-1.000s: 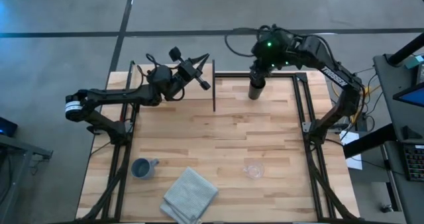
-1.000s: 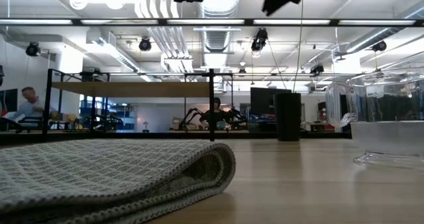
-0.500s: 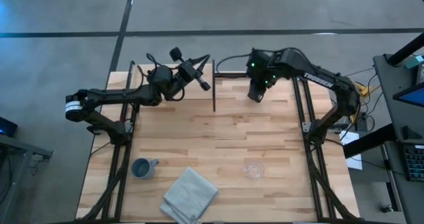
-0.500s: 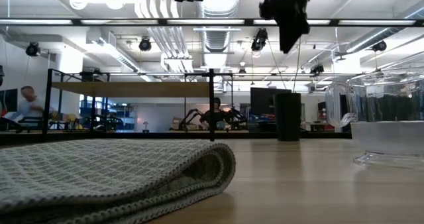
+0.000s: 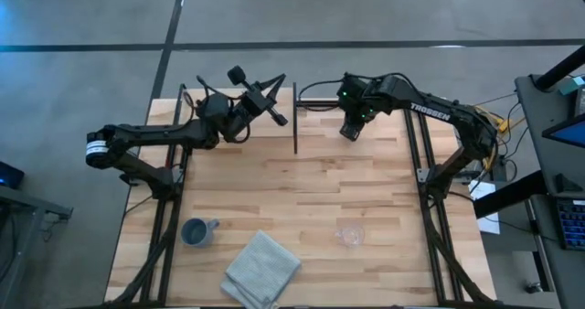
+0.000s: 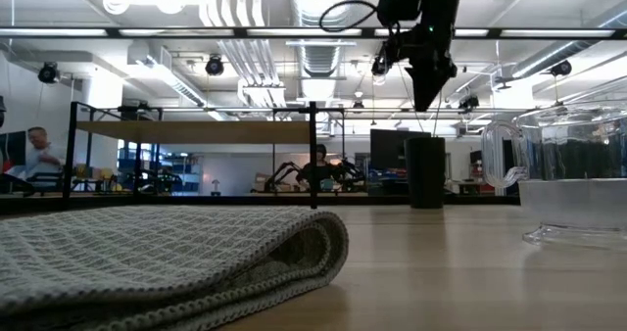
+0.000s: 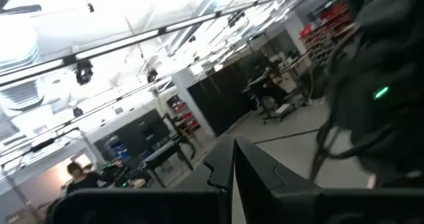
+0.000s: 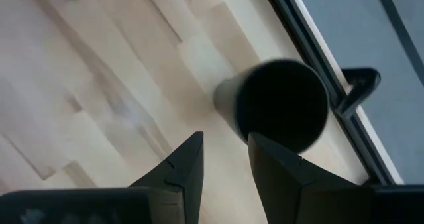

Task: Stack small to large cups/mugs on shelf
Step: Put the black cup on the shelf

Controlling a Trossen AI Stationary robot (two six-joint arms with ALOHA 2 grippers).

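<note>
Found the right tool (image 5: pixel 351 130) hanging over the far edge of the bench (image 5: pixel 302 190), directly above the black cup (image 6: pixel 425 171), with clear air between the two in the low view. Saw its two fingers (image 8: pixel 182 168) parted with a gap between them and nothing gripped; saw the cup's dark open mouth just beyond the fingertips in the right wrist view. Noted the black cup upright on the bench beside the black frame rail, to the right of the shelf (image 6: pixel 196 132) and not on it.

Found the left tool (image 7: pixel 233 154) raised over the far left part of the bench, near the shelf, with its fingers pressed together and empty.

Saw the shelf board bare, resting between its thin black uprights. Noted the blue mug (image 5: pixel 196 231) upright near the front left of the bench, the glass cup (image 5: pixel 349 235) well apart from it at the front right, and a folded grey cloth (image 5: pixel 262 268) lying between them at the front edge, touching neither.
</note>
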